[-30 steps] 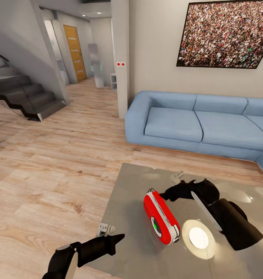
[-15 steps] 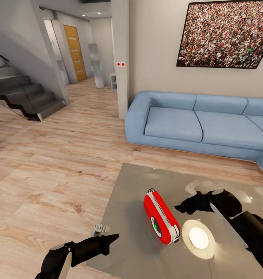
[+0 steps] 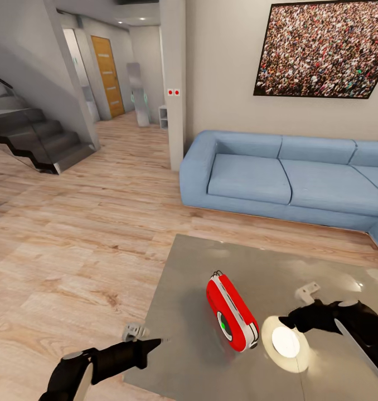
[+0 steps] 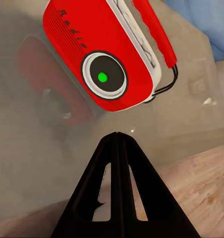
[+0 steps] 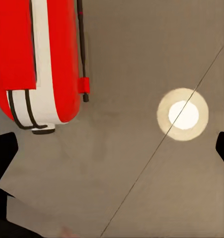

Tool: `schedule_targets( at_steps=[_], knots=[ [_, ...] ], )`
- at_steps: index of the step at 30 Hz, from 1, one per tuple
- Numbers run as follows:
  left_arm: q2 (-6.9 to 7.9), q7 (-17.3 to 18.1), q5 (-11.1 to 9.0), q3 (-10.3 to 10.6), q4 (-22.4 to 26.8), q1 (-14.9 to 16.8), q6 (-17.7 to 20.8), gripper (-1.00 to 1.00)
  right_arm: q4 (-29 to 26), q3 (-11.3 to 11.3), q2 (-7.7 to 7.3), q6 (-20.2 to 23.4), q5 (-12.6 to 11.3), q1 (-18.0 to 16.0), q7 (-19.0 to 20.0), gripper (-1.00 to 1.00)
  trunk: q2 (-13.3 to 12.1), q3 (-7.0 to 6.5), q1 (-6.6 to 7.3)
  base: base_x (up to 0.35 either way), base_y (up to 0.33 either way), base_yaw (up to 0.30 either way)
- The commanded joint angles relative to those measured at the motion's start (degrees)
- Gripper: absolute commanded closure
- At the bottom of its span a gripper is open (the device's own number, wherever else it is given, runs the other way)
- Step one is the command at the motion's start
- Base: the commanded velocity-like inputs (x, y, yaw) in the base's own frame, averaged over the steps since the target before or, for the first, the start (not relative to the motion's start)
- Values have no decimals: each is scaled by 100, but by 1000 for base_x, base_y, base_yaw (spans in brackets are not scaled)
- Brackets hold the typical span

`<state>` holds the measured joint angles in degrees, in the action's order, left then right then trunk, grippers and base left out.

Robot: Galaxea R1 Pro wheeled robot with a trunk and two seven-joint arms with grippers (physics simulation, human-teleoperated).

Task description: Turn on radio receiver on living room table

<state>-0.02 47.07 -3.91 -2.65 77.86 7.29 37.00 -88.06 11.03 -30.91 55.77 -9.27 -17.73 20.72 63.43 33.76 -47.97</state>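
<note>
The radio (image 3: 232, 314) stood on the tabletop (image 3: 189, 267) nearer its left edge, the closed left pincer (image 4: 117, 141) facing its dial, presumably for pressing, the right pincer (image 5: 112, 148) spread wide.

Glossy red radio receiver (image 3: 232, 313) on mirror-smooth table (image 3: 183, 356); wood-plank floor (image 3: 72, 245).

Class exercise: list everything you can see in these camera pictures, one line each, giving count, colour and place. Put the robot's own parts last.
radio: 1, red, on the table
lamp reflection: 1, white and cream, in the tabletop beside the radio
table: 1, glossy grey, foreground
sofa: 1, light blue, beyond the table
picture: 1, speckled crowd, wall above the sofa
stairs: 1 flight, dark, far left
door: 1, orange-brown, hallway
left gripper: 1, black, shut, pointing at the radio's dial
right gripper: 1, black, open, over the table
</note>
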Motion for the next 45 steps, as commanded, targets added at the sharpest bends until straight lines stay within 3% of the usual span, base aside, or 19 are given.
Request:
schedule_targets(
  at_steps=[1, 6, 10, 13, 17, 22, 25, 28, 32, 37, 41, 45],
  knots=[
    [36, 0, -5, 0, -6, 0, 0, 100, 12, -22, -23, -76, -6, 52, -1, -100, 0, 0, 0, 0, 0, 0],
    [97, 2, -9, 0, -29, -4, -7, 100, 190, -65, -65, -345, 39, 281, -22, -100, 0, 0, 0, 0, 0, 0],
    [160, 3, -13, 0, -40, -11, -12, 100, 857, -76, -78, -744, 167, 345, -38, -100, 0, 0, 0, 0, 0, 0],
    [243, 0, -24, -5, -55, -17, -21, 100, 1785, -80, -81, -1417, 235, 359, -26, -100, 0, 0, 0, 0, 0, 0],
    [459, -2, -32, -7, -203, -43, -35, 100, 3315, -77, -82, -2559, 261, 365, -9, -100, 0, 0, 0, 0, 0, 0],
    [691, 8, -33, -9, -674, -55, -74, 100, 4596, -72, -90, -3532, 273, 366, 17, -100, 0, 0, 0, 0, 0, 0],
    [816, 6, -31, -21, -1442, -59, -656, 100, 5338, -62, -114, -4032, 276, 368, 32, -100, 0, 0, 0, 0, 0, 0],
    [870, 0, -30, -85, -1898, -61, -1067, 100, 5611, -59, -125, -4228, 282, 368, 39, -100, 0, 0, 0, 0, 0, 0],
    [908, -4, -26, -196, -2244, -61, -1264, 100, 5730, -48, -132, -4333, 294, 370, 45, -100, 0, 0, 0, 0, 0, 0],
    [1010, -5, -24, -248, -2555, -61, -1342, 100, 5943, -35, -130, -4432, 524, 374, 44, -100, 0, 0, 0, 0, 0, 0],
    [1085, -5, -27, -260, -2804, -61, -1369, 100, 6368, -32, -122, -4798, 728, 373, 40, -100, 0, 0, 0, 0, 0, 0],
    [1103, -12, -23, -262, -2916, -59, -1386, 100, 6752, -30, -120, -5119, 771, 375, 38, -100, 0, 0, 0, 0, 0, 0]
  ],
)
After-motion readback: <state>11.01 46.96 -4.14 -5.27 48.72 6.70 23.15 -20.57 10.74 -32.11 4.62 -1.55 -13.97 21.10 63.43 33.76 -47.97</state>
